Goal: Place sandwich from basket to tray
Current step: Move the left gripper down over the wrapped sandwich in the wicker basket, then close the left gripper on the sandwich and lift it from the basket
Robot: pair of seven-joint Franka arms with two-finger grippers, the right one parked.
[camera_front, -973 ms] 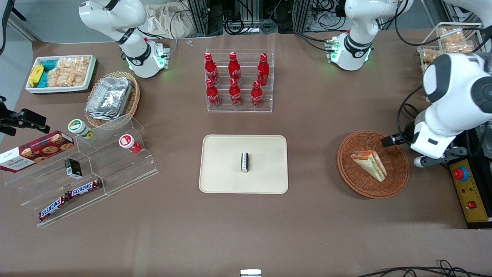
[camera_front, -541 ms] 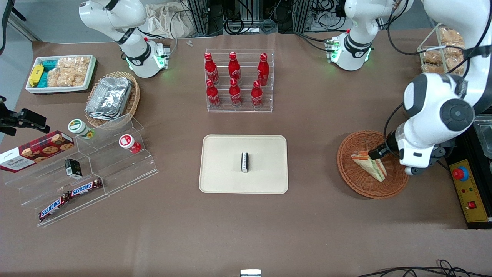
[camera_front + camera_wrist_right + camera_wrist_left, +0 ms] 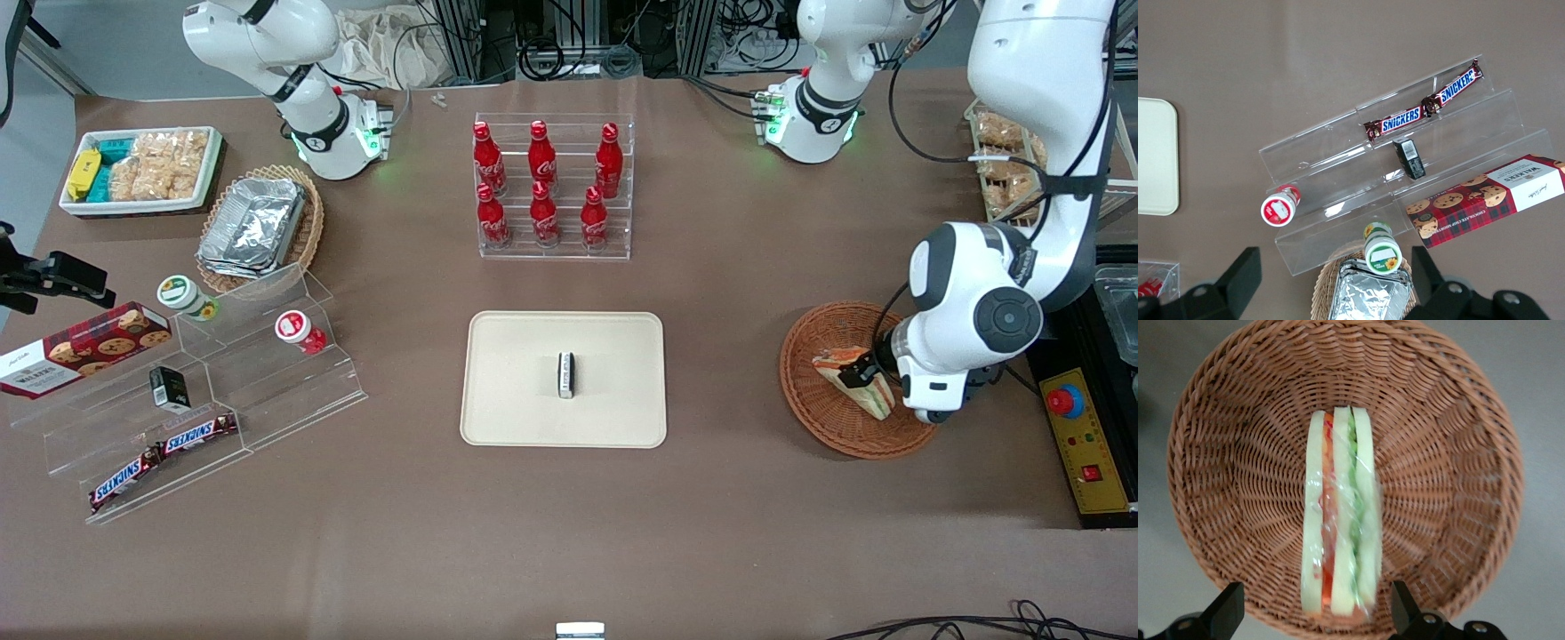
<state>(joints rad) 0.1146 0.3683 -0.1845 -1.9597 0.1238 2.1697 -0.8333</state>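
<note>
Since half a second ago the left arm has swung in over the basket [image 3: 827, 418], and its gripper [image 3: 855, 373] now hangs right above the sandwich [image 3: 867, 387], where earlier it stood nearer the basket's rim on the working arm's side. From the front, the arm's white wrist hides part of the basket but the dark fingertips can be made out at the sandwich. The left wrist view fills that gap: the basket [image 3: 1451, 453] shows whole, and the two fingertips [image 3: 1228, 607] stand wide apart, open, one on each side of the sandwich [image 3: 1341, 527] with bare wicker between each tip and the bread. The sandwich stands on edge in the basket's middle, its red and green layers facing the wrist camera, one end up against the woven wall. The tray [image 3: 516, 400] lies well apart at the table's centre, with open brown tabletop between it and the basket. A small dark bar [image 3: 565, 374] sits in the tray's middle, leaving bare surface around it out to the low rim.
</note>
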